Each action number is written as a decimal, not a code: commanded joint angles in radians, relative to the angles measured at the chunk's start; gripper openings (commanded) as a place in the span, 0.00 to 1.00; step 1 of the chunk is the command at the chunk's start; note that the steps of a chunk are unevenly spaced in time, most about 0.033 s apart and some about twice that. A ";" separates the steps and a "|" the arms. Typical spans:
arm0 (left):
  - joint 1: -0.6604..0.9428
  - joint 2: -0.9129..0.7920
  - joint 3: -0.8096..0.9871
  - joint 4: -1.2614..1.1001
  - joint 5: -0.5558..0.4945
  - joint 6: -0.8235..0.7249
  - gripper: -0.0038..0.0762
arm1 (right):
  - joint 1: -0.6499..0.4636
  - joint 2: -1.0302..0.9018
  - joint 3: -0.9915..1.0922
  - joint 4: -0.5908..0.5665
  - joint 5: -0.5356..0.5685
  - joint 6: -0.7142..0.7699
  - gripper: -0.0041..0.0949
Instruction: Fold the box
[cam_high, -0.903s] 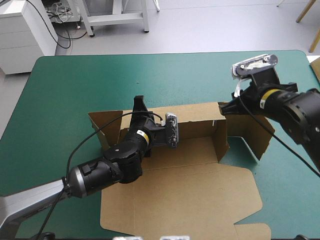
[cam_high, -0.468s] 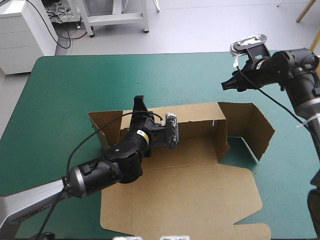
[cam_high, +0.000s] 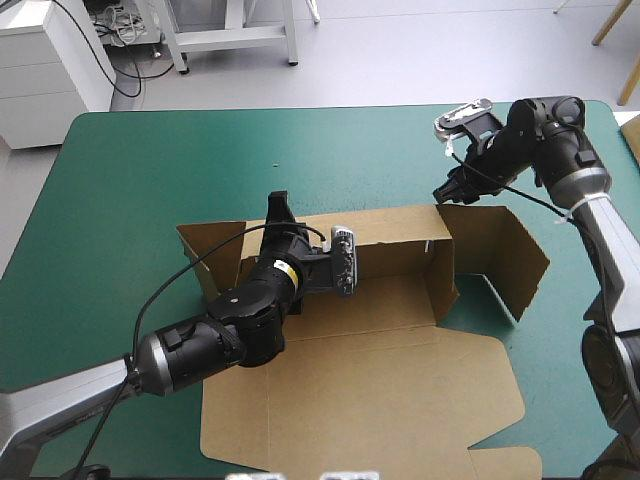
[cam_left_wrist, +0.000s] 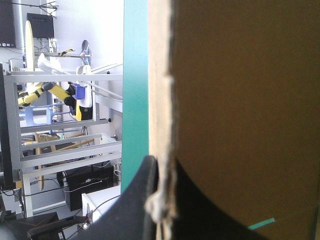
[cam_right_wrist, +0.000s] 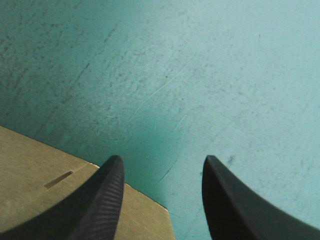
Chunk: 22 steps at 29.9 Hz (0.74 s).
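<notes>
On the teal-green desk (cam_high: 130, 180) the box (cam_high: 380, 400) keeps its wall up — right gripper (cam_high: 446, 191) has let go, jaws apart; left gripper (cam_high: 277, 208), jaws clamped on board, holds.

Parted fingers (cam_right_wrist: 102, 200) over box (cam_right_wrist: 45, 172) corner

The box (cam_left_wrist: 240, 100) is matt brown board with a rough, fibrous cut edge; the teal-green cover (cam_right_wrist: 200, 75) is smooth, finely scratched.
</notes>
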 joint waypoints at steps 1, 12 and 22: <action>-0.007 -0.022 -0.015 -0.014 -0.043 -0.012 0.04 | -0.008 -0.046 -0.033 0.019 -0.022 -0.013 0.50; -0.005 0.006 -0.015 -0.009 -0.071 -0.012 0.04 | -0.008 -0.115 0.024 0.044 -0.022 -0.039 0.50; -0.005 0.006 -0.015 0.014 -0.073 -0.012 0.04 | -0.008 -0.188 0.150 0.053 -0.022 -0.046 0.50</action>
